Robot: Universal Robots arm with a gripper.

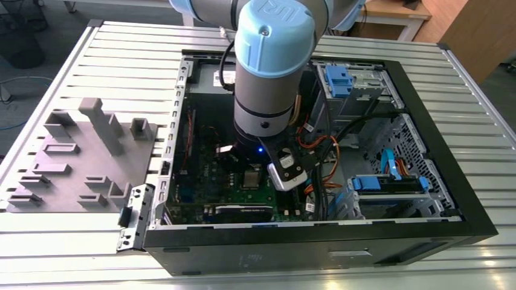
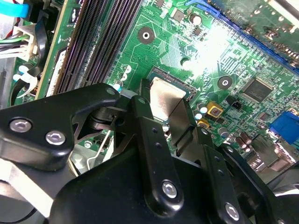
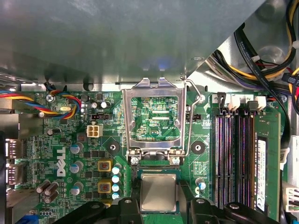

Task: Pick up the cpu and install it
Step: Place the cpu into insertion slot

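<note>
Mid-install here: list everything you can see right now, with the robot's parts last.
table: one, silvery, slatted.
computer case: one, black, open, on the table.
moulded tray: one, grey, exterior view's left of the computer case.
motherboard: one, green, inside the computer case.
cpu: one, silvery-grey, on the motherboard between the jaws.
load plate: one, silvery, flipped open beside the cpu.
arm: one, grey with pale-blue caps, over the computer case.
gripper: one, black, jaws shut on the cpu.

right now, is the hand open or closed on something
hand: closed on the cpu, gripping it by two opposite edges, low over the motherboard
</note>
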